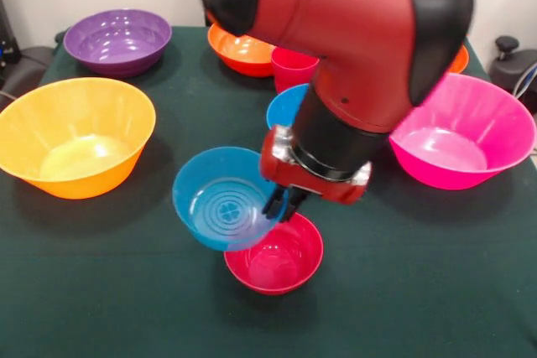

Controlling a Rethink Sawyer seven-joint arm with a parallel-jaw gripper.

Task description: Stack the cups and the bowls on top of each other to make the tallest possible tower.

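Clamped on the right rim of a mid-sized blue bowl (222,203), the black jaws of the gripper (284,204) hold it tilted at the centre of the frame, its lower edge overlapping the rim of a small red bowl (275,259) just below. A red and black arm (352,31) descends from the top. Behind it, partly hidden, sit a red cup (292,68) and a blue bowl (285,106). A large yellow-orange bowl (74,136) is at left, a purple bowl (117,39) upper left, an orange bowl (239,52) top centre, a pink bowl (466,127) at right, all on a dark green table (126,291).
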